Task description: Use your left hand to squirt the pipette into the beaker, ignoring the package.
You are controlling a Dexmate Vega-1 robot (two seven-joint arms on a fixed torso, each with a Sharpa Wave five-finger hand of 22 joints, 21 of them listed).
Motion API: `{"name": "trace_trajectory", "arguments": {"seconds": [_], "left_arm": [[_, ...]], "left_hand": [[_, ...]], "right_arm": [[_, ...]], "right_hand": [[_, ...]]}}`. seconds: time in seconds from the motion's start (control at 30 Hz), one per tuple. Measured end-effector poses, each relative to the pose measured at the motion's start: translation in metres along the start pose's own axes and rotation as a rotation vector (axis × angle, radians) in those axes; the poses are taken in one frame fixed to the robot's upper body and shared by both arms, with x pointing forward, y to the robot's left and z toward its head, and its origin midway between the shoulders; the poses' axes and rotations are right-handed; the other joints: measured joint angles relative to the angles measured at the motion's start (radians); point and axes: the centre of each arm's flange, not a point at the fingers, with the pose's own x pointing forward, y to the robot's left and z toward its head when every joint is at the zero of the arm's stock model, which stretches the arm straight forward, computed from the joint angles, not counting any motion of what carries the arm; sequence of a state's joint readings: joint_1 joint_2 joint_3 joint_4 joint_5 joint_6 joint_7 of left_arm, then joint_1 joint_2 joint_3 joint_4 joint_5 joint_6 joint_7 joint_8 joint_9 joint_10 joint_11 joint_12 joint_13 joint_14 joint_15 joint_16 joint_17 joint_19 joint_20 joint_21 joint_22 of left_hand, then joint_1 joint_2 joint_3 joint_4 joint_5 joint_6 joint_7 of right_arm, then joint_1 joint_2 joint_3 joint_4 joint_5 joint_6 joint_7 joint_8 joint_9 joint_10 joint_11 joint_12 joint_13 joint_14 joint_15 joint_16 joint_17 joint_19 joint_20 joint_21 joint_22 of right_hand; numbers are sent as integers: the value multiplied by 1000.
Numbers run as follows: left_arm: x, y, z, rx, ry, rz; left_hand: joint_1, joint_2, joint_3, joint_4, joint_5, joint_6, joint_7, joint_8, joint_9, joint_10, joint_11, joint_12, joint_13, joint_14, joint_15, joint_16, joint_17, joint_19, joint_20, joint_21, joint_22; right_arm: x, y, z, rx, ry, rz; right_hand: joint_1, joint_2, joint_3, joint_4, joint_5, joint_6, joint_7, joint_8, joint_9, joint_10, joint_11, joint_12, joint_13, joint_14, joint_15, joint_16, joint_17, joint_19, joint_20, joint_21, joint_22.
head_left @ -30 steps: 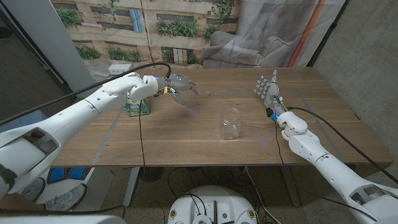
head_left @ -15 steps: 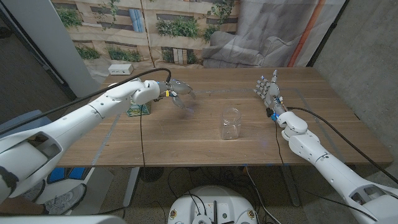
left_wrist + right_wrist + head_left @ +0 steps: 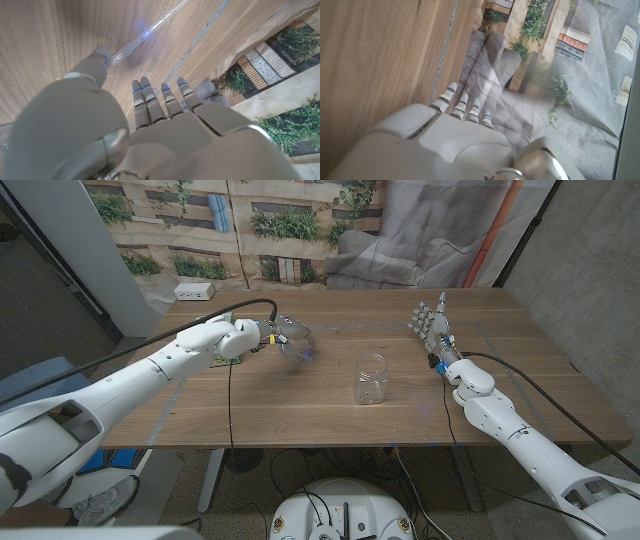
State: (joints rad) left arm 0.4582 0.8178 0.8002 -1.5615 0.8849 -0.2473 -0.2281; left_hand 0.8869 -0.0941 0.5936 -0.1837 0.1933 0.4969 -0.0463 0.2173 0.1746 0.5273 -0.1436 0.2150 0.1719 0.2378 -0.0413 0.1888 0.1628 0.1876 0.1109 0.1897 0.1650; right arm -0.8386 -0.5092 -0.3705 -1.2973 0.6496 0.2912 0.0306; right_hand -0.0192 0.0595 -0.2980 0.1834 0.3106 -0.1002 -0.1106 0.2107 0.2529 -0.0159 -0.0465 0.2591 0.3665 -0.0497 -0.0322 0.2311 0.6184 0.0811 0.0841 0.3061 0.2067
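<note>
Beside left robot hand (image 3: 150,125), pipette (image 3: 145,30), seemingly.

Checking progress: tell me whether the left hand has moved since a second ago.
Yes. The left hand has moved mainly down, toward the table top.

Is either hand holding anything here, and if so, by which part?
The left hand holds nothing yet; the pipette lies on the table by its open thumb and fingers. The right hand holds nothing.
</note>
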Motion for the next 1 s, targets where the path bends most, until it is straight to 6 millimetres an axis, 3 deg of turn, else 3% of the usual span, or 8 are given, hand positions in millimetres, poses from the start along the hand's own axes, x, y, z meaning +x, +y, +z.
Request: {"name": "trace_trajectory", "arguments": {"seconds": [0.23,0.53,1.0], "left_arm": [[0,-8,5,8,8,25],[1,-16,9,35,24,47],[7,-26,11,39,70,60]], "left_hand": [[22,4,-7,-1,0,39,-20,0,0,28,-28,0,0,25,0,0,0,16,-16,0,0],[54,9,-22,3,0,94,-32,5,0,91,-33,0,0,77,-2,4,0,44,-43,0,0],[74,13,-36,9,0,128,-45,5,0,123,-40,0,0,107,-1,4,2,64,-54,8,0]], "right_arm": [[0,0,0,0,0,0],[0,0,0,0,0,0],[0,0,0,0,0,0]], "right_hand": [[0,0,0,0,0,0,0,0,0,0,0,0,0,0,0,0,0,0,0,0,0],[0,0,0,0,0,0,0,0,0,0,0,0,0,0,0,0,0,0,0,0,0],[0,0,0,0,0,0,0,0,0,0,0,0,0,0,0,0,0,0,0,0,0]]}}
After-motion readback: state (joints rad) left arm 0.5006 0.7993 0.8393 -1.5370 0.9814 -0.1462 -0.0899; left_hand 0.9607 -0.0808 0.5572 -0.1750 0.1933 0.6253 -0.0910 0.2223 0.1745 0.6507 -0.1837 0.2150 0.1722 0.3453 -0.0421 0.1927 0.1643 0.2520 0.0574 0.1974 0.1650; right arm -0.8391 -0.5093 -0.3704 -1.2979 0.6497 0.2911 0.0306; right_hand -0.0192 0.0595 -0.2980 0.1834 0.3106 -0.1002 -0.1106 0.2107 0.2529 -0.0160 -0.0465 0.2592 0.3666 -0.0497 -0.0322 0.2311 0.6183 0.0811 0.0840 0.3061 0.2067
